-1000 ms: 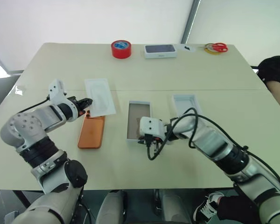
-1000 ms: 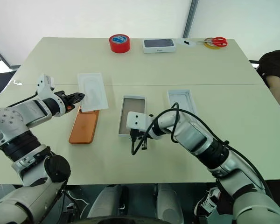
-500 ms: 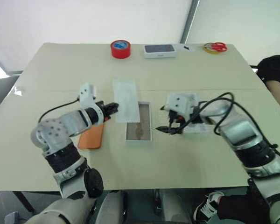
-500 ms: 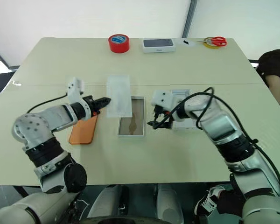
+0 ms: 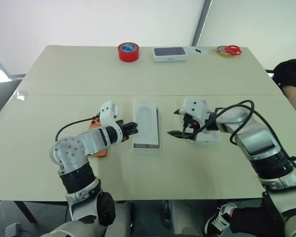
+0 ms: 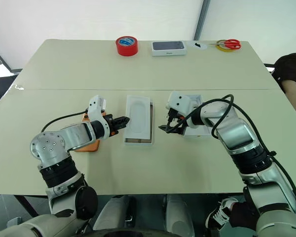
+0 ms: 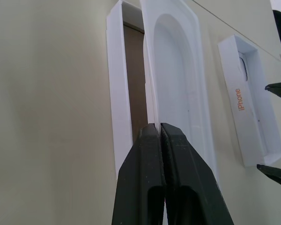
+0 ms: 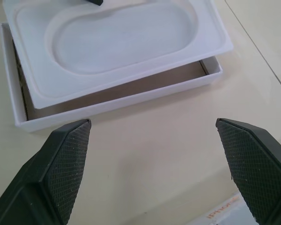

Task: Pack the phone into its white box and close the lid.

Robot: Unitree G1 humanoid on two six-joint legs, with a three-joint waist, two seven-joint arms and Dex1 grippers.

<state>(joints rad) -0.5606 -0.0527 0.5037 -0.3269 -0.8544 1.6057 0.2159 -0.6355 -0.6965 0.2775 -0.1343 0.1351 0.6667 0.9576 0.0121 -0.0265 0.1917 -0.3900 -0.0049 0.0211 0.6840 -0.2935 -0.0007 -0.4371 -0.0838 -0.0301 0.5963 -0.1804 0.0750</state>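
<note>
The phone [image 5: 94,146] lies flat on the table [image 5: 64,74], orange back up, mostly hidden behind the left forearm, just left of the white box [image 7: 116,93]. The box sits mid-table with its tan floor showing along one side; the white moulded insert [image 5: 146,121] with oval recess hangs over it, tilted, not seated. Left gripper [image 5: 133,128] has its black fingers pressed together, pinching the insert's near-left edge; in the left wrist view the insert's rim runs right into the closed fingertips [image 7: 160,133]. Right gripper [image 5: 179,128] hovers just right of the box, fingers spread wide, touching nothing; its textured pads [image 8: 65,154] frame the box and insert in the right wrist view. The lid [image 7: 250,126] lies open side up just right of the right gripper, orange "iPhone" lettering on its side wall. Far edge of the table: red tape roll [image 5: 128,51], another white box with dark top [image 5: 169,54], red-handled scissors [image 5: 229,50]. A person's dark sleeve [image 5: 292,79] shows at the right edge.
</note>
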